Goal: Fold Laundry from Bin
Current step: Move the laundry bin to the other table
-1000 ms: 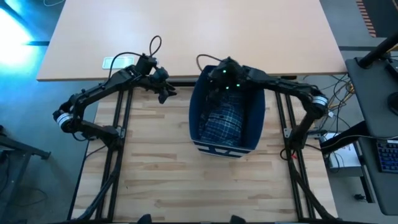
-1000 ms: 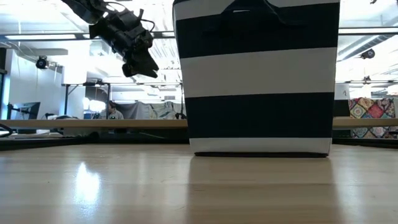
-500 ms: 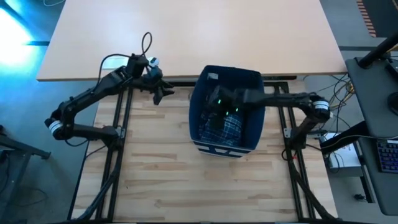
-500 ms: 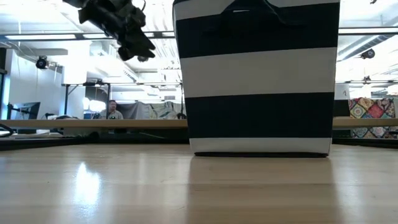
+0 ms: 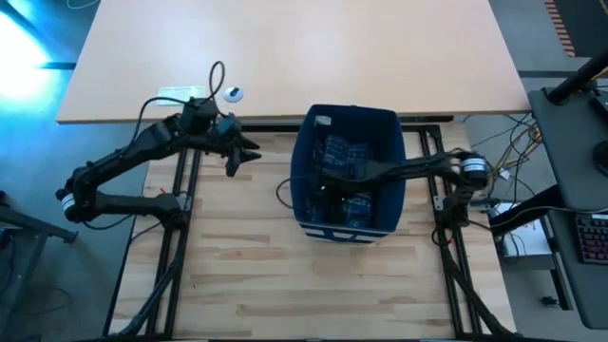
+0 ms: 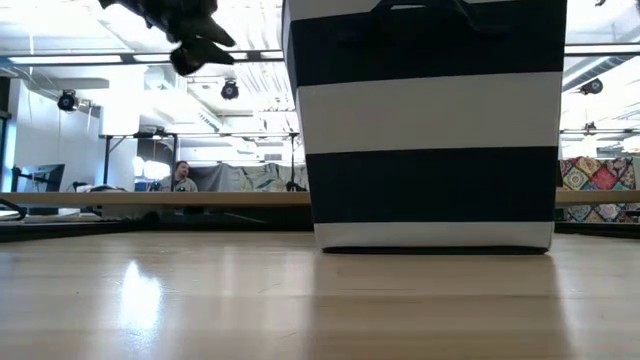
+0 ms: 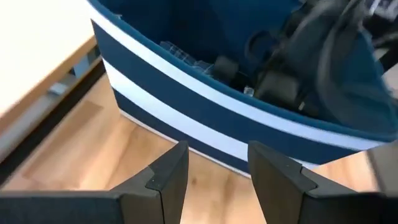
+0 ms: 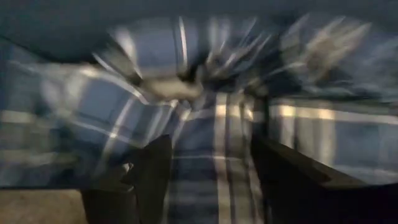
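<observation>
The navy bin point(image 5: 306, 161) with pale stripes point(image 6: 430, 115) stands on the wooden table, right of the middle. Blue-and-white plaid laundry point(image 5: 344, 152) lies piled inside it. My right gripper point(image 5: 328, 187) reaches down into the bin from the table's right. It is open, and its fingers straddle plaid cloth point(image 8: 217, 93) in the right wrist view point(image 8: 208, 149). My left gripper point(image 5: 236, 161) hangs open in the air left of the bin, high above the table point(image 6: 195, 45). It faces the bin's striped wall point(image 7: 186, 93) and has nothing between its fingers point(image 7: 217, 155). My right gripper stands open over the plaid laundry low inside the bin, pointing steeply down. Its wrist view is blurred, and I cannot tell whether the fingertips touch the cloth.
A pale desk point(image 5: 285, 57) lies beyond the table's far edge, with a small white object point(image 5: 233, 93) on it. Bare wooden table point(image 5: 237, 266) stretches left of and in front of the bin. A person point(image 6: 182, 178) sits far off in the room.
My right gripper has swung from the bin's far end toward its near end and sunk deeper among the laundry, tipping further down. My left gripper has drawn back from the bin toward the table's left and risen. The bin has shifted slightly toward the near edge.
</observation>
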{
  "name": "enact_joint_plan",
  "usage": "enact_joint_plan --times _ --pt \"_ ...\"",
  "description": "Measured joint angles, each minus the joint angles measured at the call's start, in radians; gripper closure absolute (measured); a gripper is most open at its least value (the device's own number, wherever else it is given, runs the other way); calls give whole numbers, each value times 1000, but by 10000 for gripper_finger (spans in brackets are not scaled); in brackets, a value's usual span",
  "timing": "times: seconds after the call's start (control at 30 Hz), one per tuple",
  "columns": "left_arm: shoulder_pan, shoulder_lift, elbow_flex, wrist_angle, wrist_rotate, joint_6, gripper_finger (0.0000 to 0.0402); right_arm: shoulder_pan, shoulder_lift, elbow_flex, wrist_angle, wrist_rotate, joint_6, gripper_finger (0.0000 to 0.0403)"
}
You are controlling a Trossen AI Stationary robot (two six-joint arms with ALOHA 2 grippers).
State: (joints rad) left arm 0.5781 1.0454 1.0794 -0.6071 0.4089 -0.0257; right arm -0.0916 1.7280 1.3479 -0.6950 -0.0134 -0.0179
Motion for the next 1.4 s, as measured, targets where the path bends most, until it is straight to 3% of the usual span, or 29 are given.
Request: enact_joint_plan --times 0.13,0.27,0.47,0.63,0.73,0.83,0.9,0.97,1.07,1.13,1.27,1.4 --pt "-4 -64 0 -26 -2 -130 251 -31 -167 11 -59 17 0 184" --pt "-30 -132 0 -23 -5 -238 251 -51 -340 -9 -122 103 33 184" --pt "-83 -233 0 16 -78 -399 251 7 -566 -89 207 190 93 184" --pt "-159 -307 -1 225 -118 -525 251 82 -658 -142 499 183 135 184" --pt "-264 -309 -1 354 -169 -532 251 125 -718 -147 519 187 135 184" --pt "-403 -279 -1 380 -274 -509 251 159 -781 -183 508 211 145 193" --pt "-501 -250 -2 379 -363 -485 251 174 -844 -216 464 309 160 211" --pt "-589 -224 -4 379 -459 -452 251 186 -929 -239 368 523 218 235" --pt "-683 -199 -2 378 -573 -403 251 184 -1043 -267 82 874 394 279" --pt "-711 -196 1 380 -611 -379 251 184 -1090 -270 -119 996 581 310" --pt "-713 -206 1 337 -641 -390 251 183 -1133 -275 -441 1013 939 370" --pt "-704 -205 1 152 -828 -559 251 183 -1124 -277 -570 843 1157 386"
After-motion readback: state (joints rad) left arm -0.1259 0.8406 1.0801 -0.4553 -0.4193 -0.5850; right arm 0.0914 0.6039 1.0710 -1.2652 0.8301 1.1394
